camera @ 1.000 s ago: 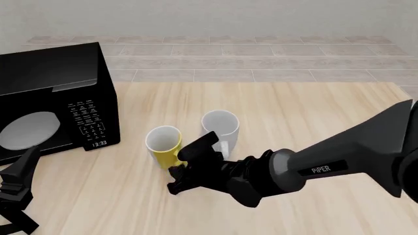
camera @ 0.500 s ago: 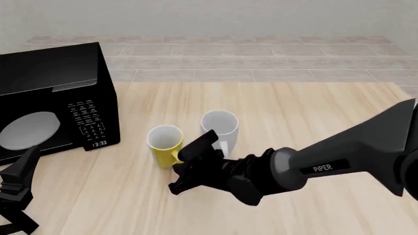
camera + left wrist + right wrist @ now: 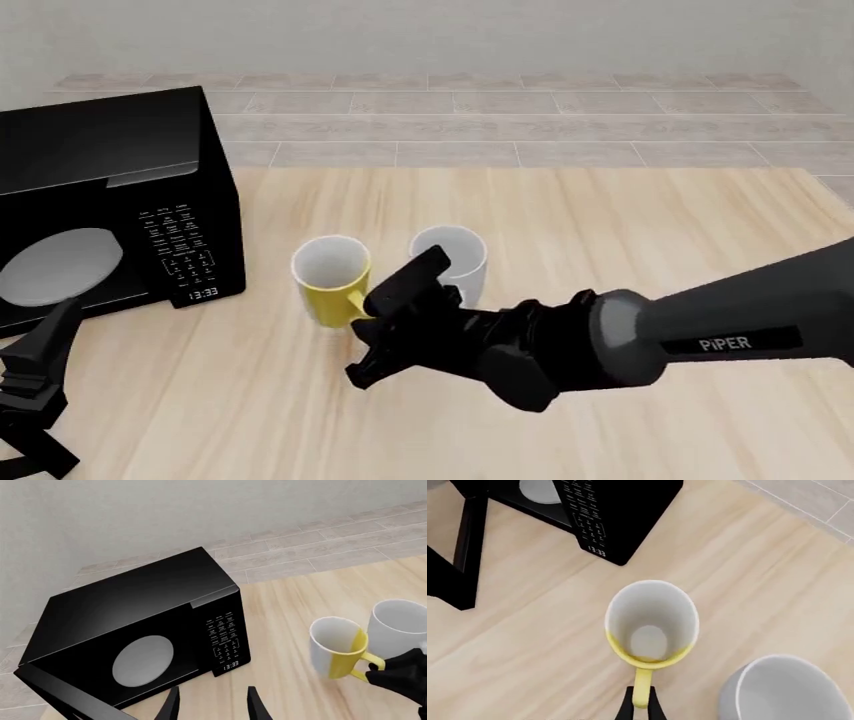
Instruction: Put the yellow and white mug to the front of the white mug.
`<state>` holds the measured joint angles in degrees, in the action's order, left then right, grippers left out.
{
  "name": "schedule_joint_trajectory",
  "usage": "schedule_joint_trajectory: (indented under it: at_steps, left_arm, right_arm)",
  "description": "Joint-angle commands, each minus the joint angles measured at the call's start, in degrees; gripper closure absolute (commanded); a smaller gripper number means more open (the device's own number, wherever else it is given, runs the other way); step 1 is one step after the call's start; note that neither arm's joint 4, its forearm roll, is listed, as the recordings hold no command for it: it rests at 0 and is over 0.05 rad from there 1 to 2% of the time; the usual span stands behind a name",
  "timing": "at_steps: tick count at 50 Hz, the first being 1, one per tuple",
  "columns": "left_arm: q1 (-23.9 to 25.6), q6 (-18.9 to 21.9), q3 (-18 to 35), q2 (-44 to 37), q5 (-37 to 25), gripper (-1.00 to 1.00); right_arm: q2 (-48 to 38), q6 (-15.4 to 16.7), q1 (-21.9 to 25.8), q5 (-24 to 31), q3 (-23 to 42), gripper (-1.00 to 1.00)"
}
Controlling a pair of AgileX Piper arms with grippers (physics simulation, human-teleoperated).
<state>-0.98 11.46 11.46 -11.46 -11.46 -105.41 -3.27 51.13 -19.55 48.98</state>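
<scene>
The yellow and white mug (image 3: 327,287) is held just off the table, just left of the white mug (image 3: 451,256), with a narrow gap between them. My right gripper (image 3: 367,320) reaches in from the near side and is shut on the yellow handle, as the right wrist view shows: gripper (image 3: 639,707), yellow and white mug (image 3: 651,625), white mug (image 3: 780,692). In the left wrist view the yellow and white mug (image 3: 337,649) is beside the white mug (image 3: 400,626), the right gripper (image 3: 400,677) at its handle. My left gripper (image 3: 213,707) is open and holds nothing, low at the front left (image 3: 38,385).
A black microwave (image 3: 114,200) fills the table's left side, near the yellow mug. The right arm's thick body (image 3: 641,345) crosses the front right. Bare wooden table (image 3: 641,230) lies to the right of and behind the mugs. A tiled floor lies beyond the far edge.
The yellow and white mug has been lifted slightly with the right gripper on its handle. The right arm's upper link has dropped lower. The left arm has not moved.
</scene>
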Motion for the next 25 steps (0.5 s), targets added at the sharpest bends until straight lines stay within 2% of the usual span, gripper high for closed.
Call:
schedule_joint_trajectory:
  at_steps: [1, 25]
  left_arm:
    - [0.00, 0.00, 0.00, 0.00, 0.00, -1.00]
    - [0.00, 0.00, 0.00, 0.00, 0.00, -1.00]
  right_arm:
    - [3.91, 1.28, -0.09, 1.79, -0.22, 1.00]
    - [11.90, 3.52, -1.76, 7.73, 0.80, 1.00]
